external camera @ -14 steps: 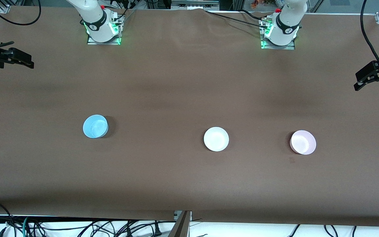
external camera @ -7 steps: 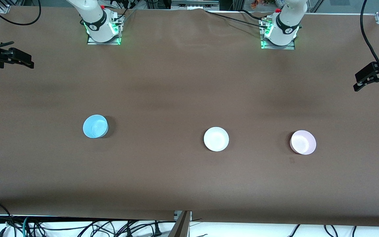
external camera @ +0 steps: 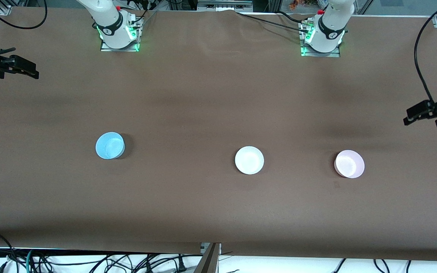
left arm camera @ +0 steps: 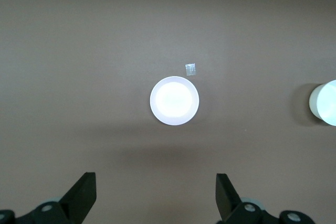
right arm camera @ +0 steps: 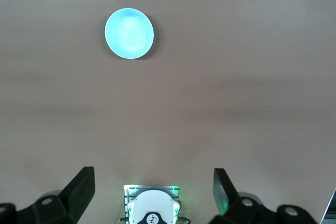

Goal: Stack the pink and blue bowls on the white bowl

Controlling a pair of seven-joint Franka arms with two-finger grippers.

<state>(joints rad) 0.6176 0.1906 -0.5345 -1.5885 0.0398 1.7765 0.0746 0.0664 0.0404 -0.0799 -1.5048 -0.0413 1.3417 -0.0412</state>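
Three bowls stand apart in a row on the brown table. The blue bowl [external camera: 109, 145] [right arm camera: 129, 33] is toward the right arm's end, the white bowl [external camera: 249, 160] [left arm camera: 326, 103] is in the middle, and the pink bowl [external camera: 349, 163] [left arm camera: 175, 100] is toward the left arm's end. My left gripper [external camera: 421, 121] [left arm camera: 156, 179] hangs open and empty in the air at the left arm's end of the table, off to the side of the pink bowl. High over the table edge at the right arm's end, my right gripper [external camera: 32, 72] [right arm camera: 154, 174] is open and empty, well away from the blue bowl.
A small scrap of tape [left arm camera: 191, 68] [external camera: 336, 184] lies on the table close to the pink bowl. The right arm's base [right arm camera: 152, 205] and the left arm's base [external camera: 321, 36] stand along the table edge farthest from the front camera. Cables [external camera: 89, 261] hang below the table's near edge.
My left gripper has shifted lower in the front view, closer to the pink bowl. The right gripper and all three bowls have stayed put.
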